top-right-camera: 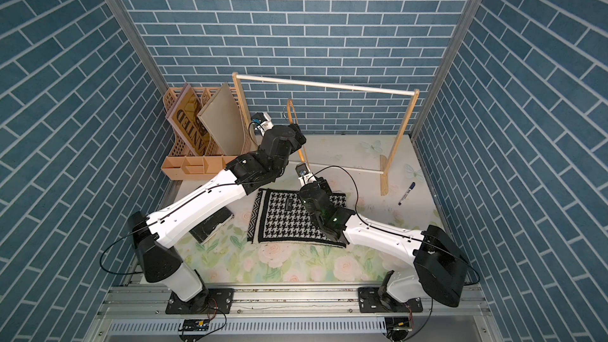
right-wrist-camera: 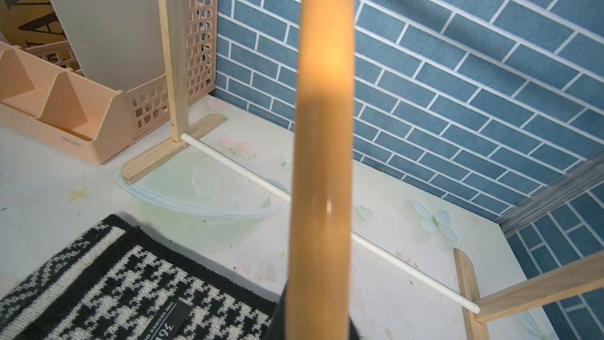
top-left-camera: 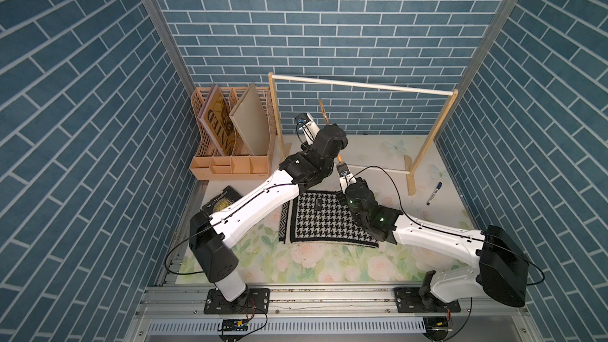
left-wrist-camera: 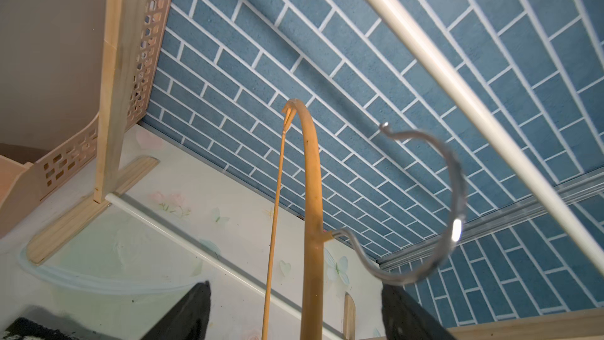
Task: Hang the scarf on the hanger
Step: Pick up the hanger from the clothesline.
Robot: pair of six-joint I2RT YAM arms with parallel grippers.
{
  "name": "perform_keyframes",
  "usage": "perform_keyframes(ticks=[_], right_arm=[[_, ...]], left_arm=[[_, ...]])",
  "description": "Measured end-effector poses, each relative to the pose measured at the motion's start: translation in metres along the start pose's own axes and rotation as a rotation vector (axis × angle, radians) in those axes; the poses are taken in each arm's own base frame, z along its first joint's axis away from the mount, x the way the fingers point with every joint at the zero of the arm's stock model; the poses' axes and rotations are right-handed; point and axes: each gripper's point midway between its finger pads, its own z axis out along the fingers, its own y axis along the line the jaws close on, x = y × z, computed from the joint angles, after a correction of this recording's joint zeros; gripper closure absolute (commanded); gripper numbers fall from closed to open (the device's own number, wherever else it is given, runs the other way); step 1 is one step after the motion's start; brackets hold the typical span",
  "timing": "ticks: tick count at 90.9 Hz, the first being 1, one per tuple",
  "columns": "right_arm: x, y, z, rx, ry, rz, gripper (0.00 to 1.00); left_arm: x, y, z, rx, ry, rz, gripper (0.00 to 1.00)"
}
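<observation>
Right gripper (right-wrist-camera: 315, 330) is clamped on the hanger (right-wrist-camera: 323, 125). You only get a sliver of the dark fingers (right-wrist-camera: 279, 317), and the wood arm shoots straight out from between them, blurry because it's so close. The scarf (right-wrist-camera: 98, 289) lies flat on the table (right-wrist-camera: 49, 184) well below the fingers, label (right-wrist-camera: 170, 320) face up. Well past the fingertips the rack (right-wrist-camera: 171, 60) stands with its white bottom rail (right-wrist-camera: 248, 178) crossing behind the hanger. The peach organizer (right-wrist-camera: 81, 125) sits just beside one post, blue brick wall (right-wrist-camera: 457, 76) behind.
</observation>
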Motion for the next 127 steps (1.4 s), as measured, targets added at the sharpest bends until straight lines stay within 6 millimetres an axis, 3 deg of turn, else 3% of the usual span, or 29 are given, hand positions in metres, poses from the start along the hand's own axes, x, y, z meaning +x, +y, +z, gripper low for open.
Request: perform_keyframes(ticks=[18,53,70,100,127], right_arm=[[0.007,0.006,0.004,-0.011,0.017,-0.016,1.0],[0.009,0.008,0.003,-0.021,0.024,-0.017,1.0],[0.009,0.01,0.003,-0.03,0.028,-0.006,1.0],[-0.004,0.015,0.001,-0.05,0.009,0.009,1.0],[-0.005,0.018,0.0,-0.058,0.006,0.009,1.0]], left_arm=[[0.015,-0.016,0.017,-0.01,-0.006,0.029,0.21],[-0.015,-0.021,0.014,-0.039,-0.071,0.037,0.3],[-0.024,-0.011,0.02,-0.064,-0.061,0.05,0.32],[-0.016,0.001,0.031,-0.097,-0.031,0.077,0.27],[-0.017,0.011,0.041,-0.121,-0.031,0.079,0.37]])
